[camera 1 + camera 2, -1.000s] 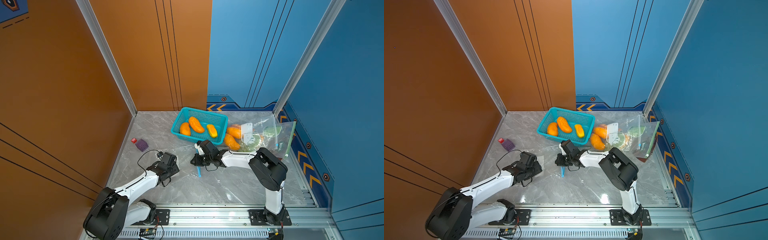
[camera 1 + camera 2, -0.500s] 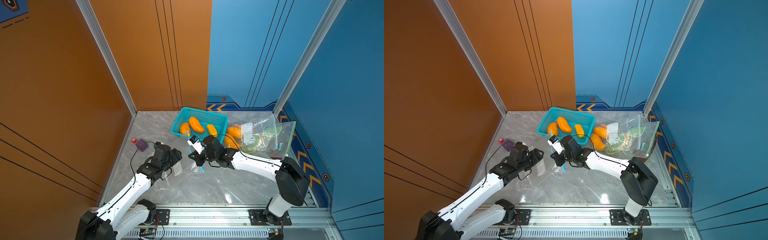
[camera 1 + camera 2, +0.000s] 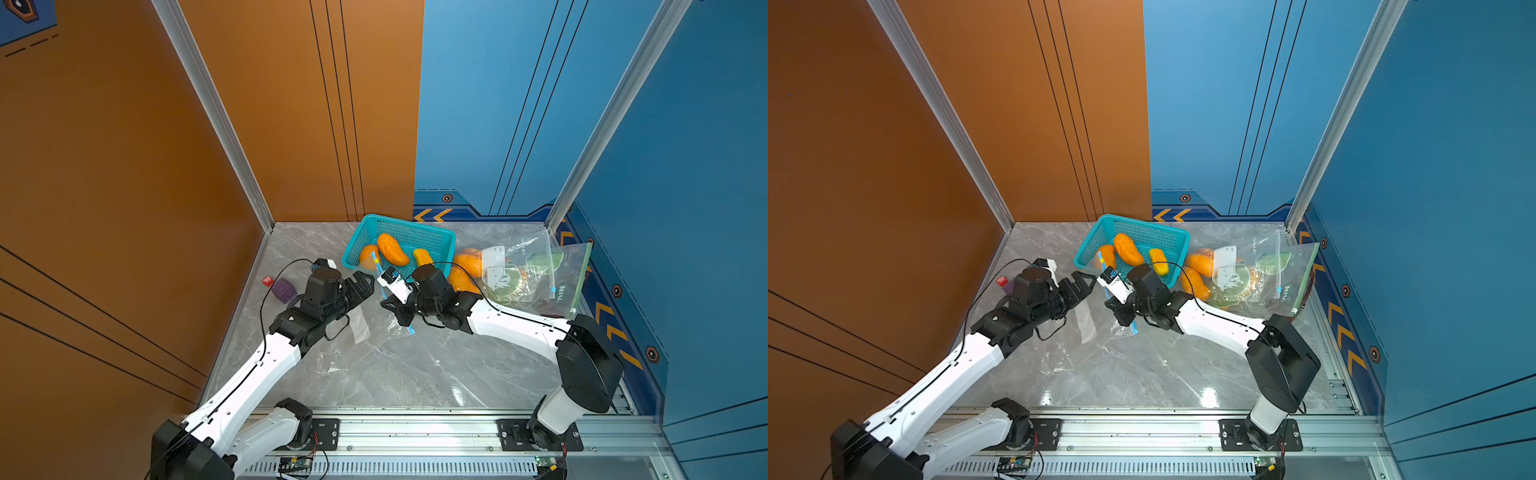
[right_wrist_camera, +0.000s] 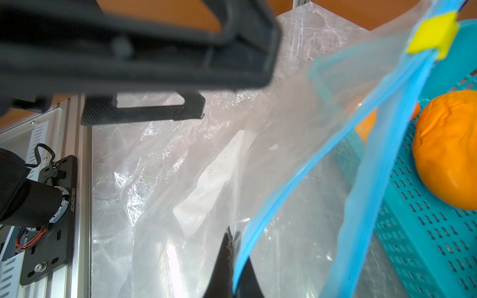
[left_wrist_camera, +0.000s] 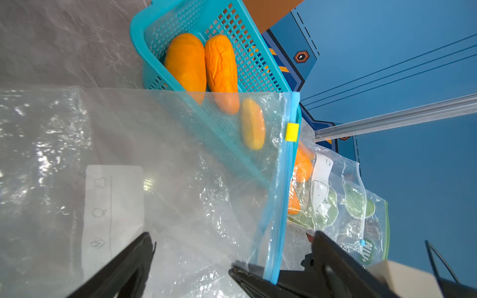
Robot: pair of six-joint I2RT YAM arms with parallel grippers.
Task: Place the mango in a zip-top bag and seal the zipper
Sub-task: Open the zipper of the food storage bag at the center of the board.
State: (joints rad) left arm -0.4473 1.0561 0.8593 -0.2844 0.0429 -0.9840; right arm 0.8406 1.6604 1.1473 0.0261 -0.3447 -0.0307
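At six o'clock from the basket (image 3: 356, 241), right claw (image 4: 235, 265) is pinching the bag (image 5: 180, 167); left claw (image 5: 233, 234), spread, should be taking its free rim.

Teal basket (image 3: 415, 236): 1
In the basket, 3: left mango (image 3: 368, 254), middle mango (image 3: 392, 249), right mango (image 3: 423, 256)
Bagged mangoes (image 3: 468, 257), far right: at least 2
Zip-top bags, 3: clear bag (image 5: 196, 196) at centre; labelled bag (image 3: 513, 251) and green-zipped bag (image 3: 570, 266) far right
Purple block (image 3: 284, 289), left: 1
Red piece (image 3: 268, 281), left: 1
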